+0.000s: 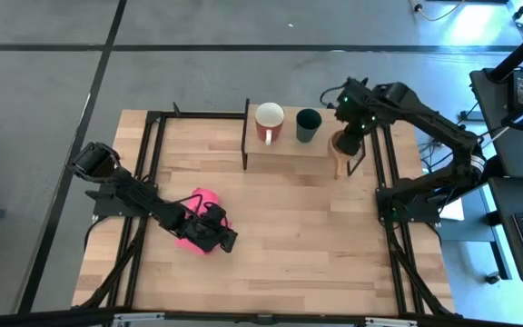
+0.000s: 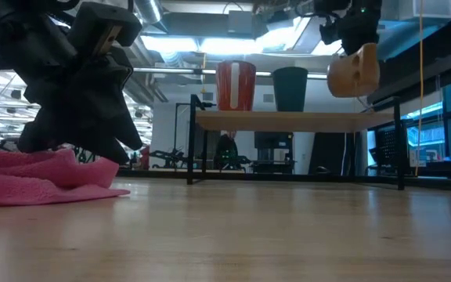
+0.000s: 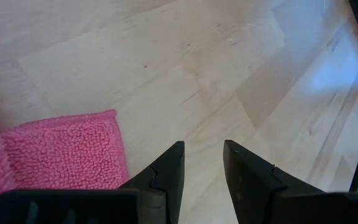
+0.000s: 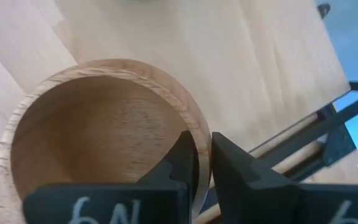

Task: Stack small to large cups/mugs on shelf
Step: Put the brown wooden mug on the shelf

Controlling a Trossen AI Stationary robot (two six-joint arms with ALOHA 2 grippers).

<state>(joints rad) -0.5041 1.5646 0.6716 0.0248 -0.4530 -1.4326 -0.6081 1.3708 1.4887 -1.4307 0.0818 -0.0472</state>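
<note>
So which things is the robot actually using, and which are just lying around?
For the job:
- red mug, on the shelf
- green cup, on the shelf too
- wooden cup, held up by the right gripper

Just lying about:
- pink cloth, by the left gripper

Red mug, white inside, red wall with a white upright band in the low view. Dark green cup, one flat colour, darker at the mouth. Tan wooden cup, fine pale grain inside, rim between black fingers of the right gripper. Shelf top light wood, legs thin black. Pink cloth, bright, nubbly looped weave, just beside the black fingers of the left gripper. Table pale wood in long planks, faint darker streaks ahead of those fingertips. Both arms dark, small green lights on the right one.
</note>
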